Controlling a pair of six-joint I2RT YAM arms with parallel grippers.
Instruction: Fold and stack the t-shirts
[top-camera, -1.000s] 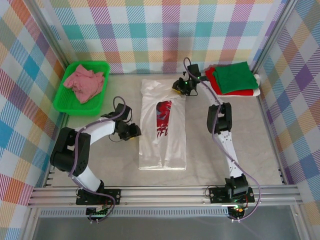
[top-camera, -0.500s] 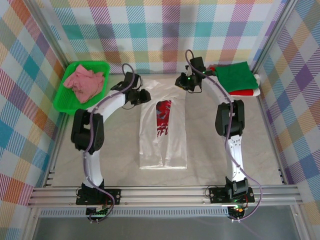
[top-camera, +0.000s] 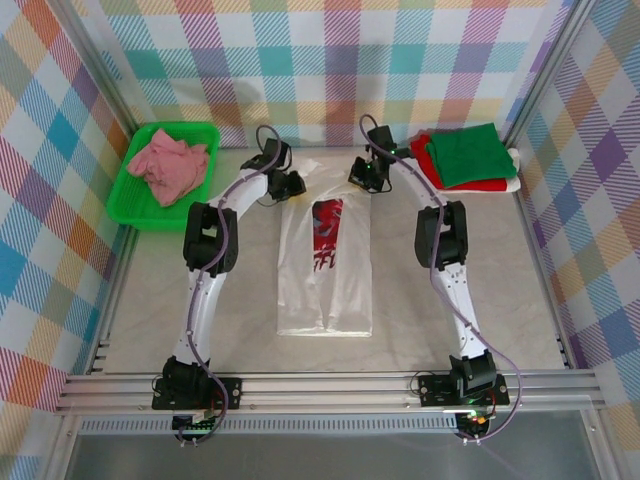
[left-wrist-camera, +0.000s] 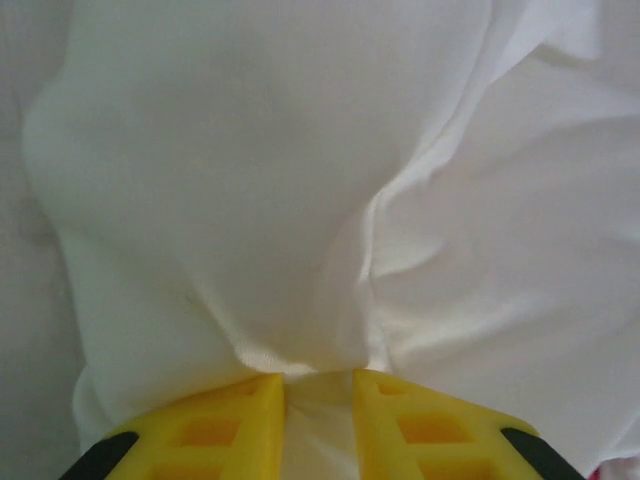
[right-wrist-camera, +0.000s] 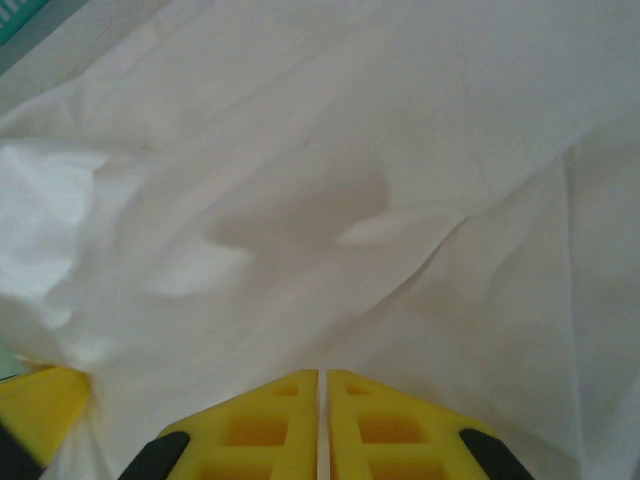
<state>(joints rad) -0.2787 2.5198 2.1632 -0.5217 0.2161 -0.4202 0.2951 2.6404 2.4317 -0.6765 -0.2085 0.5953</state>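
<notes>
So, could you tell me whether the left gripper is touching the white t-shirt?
Touching. In the left wrist view, the left gripper pinches the white t-shirt between its jaws.

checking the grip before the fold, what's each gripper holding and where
The white t-shirt, by its far edge: left gripper pinches the left corner, right gripper the right corner.

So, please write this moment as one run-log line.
left gripper: shut on white t-shirt, far-left corner | right gripper: shut on its far-right corner | shirt: flat, print up
</notes>
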